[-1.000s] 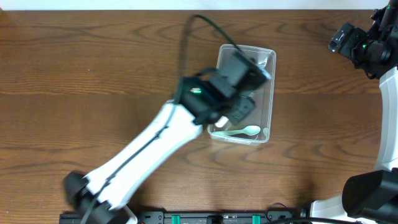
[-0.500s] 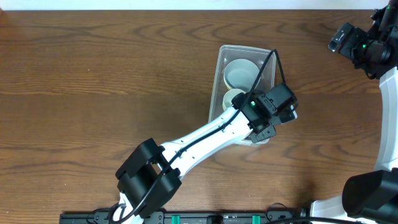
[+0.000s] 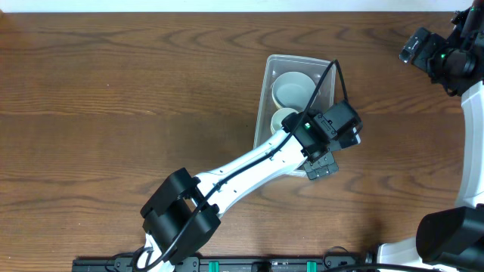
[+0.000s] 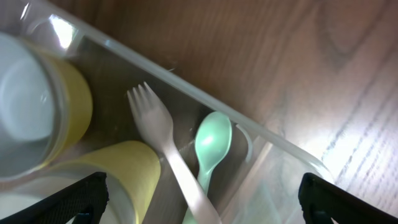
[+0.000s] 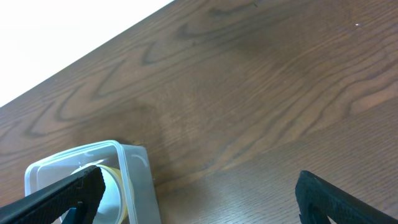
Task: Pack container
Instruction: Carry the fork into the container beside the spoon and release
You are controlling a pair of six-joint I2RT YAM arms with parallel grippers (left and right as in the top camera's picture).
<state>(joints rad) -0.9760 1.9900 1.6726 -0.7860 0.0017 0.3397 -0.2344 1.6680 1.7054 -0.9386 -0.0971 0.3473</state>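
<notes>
The clear container (image 3: pixel 266 75) stands right of the table's middle. It holds two yellow bowls with white insides (image 3: pixel 291 89) (image 3: pixel 283 119). My left gripper (image 3: pixel 336 155) hangs open over its near right corner. In the left wrist view a white fork (image 4: pixel 155 124) and a mint green spoon (image 4: pixel 211 146) lie side by side on the container's floor (image 4: pixel 112 81), next to the yellow bowls (image 4: pixel 37 118). The left gripper (image 4: pixel 202 208) stands wide above them, gripping nothing. My right gripper (image 5: pixel 199 199) is open and empty over bare wood, with the container (image 5: pixel 134 168) at its lower left.
The right arm (image 3: pixel 439 57) sits at the far right edge of the table, well away from the container. Dark wood table (image 3: pixel 113 91) stretches to the left. The left arm's white link (image 3: pixel 242 170) crosses the near middle.
The left arm swung from over the container's middle to its near right corner. In the last half second its jaws stayed open. The right arm has not moved.
</notes>
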